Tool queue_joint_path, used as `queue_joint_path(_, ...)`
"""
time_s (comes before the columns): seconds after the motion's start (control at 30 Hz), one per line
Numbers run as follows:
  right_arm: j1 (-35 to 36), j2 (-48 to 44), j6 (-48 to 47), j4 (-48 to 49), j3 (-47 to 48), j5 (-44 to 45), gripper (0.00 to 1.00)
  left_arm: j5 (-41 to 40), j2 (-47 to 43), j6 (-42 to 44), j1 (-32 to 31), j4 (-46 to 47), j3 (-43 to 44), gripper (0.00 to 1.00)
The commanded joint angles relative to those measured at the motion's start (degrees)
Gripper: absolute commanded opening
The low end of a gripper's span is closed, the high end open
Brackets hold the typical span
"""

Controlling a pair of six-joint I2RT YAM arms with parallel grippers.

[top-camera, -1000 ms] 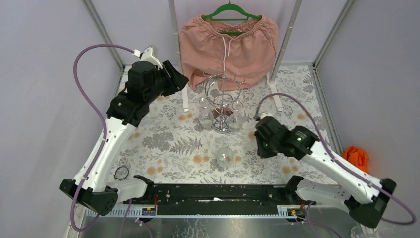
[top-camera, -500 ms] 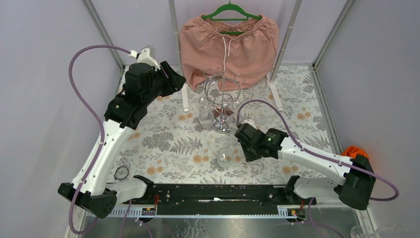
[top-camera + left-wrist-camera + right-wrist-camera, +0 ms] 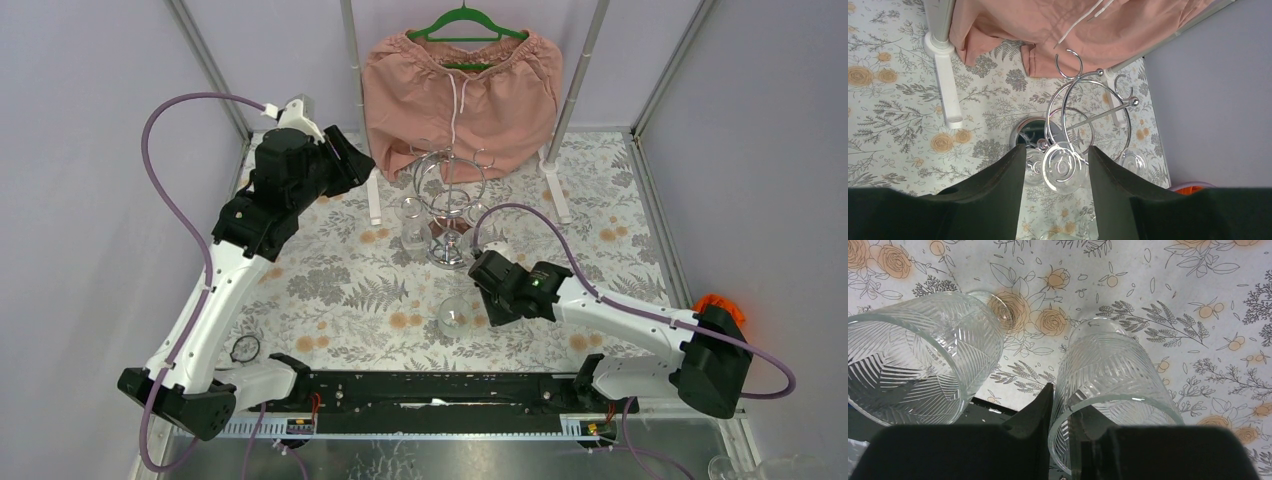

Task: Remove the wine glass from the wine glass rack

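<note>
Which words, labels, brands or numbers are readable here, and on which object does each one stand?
No text can be read. The wine glass rack, the wine glass, the glass beside it, the pink shorts and the flowered tablecloth show no writing; small parts on the black rail are too small to tell.

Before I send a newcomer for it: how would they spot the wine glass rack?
Find the pink shorts on the green hanger at the back. In front of them, on the flowered tablecloth, stands the shiny chrome wire rack. Unlike the straight white posts flanking it, it has curled looping arms.
</note>
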Motion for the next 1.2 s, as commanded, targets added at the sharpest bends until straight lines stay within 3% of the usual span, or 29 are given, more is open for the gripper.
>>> queue_joint_path(0.0,0.4,0.2,-0.1,2.0,-0.4,-0.2,0.0,-1.4,-0.3,1.0,-0.3,-0.6,-0.7,0.56)
queue_joint_path(0.33,0.4,0.7,0.2,1.5,-1.0,-1.8,0.01,1.1,-0.5,0.1,-0.3,0.3,-1.9,0.57)
queue_joint_path(0.47,0.4,0.6,0.7,1.7,-1.4,-2.0,0.15,3.6,-0.4,-1.1,-0.3,0.4,-2.5,0.58)
queue_joint_path(0.77,0.4,0.9,0.6,1.0,-0.6,-2.0,0.32,4.5,-0.4,-1.8,-0.3,0.5,-3.3,0.59)
queue_joint_path(0.83,0.4,0.9,0.6,0.2,0.2,-1.5,0.43,4.5,-0.4,-1.8,-0.3,0.4,-3.5,0.59)
queue_joint_path(0.97,0.4,0.2,0.7,-2.2,2.3,0.2,0.49,4.4,-0.3,-1.7,-0.3,0.6,-3.9,0.59)
queue_joint_path(1.17,0.4,-3.3,0.5,-6.0,7.6,1.0,0.5,4.3,-0.4,-2.4,-0.3,1.7,-5.0,0.59)
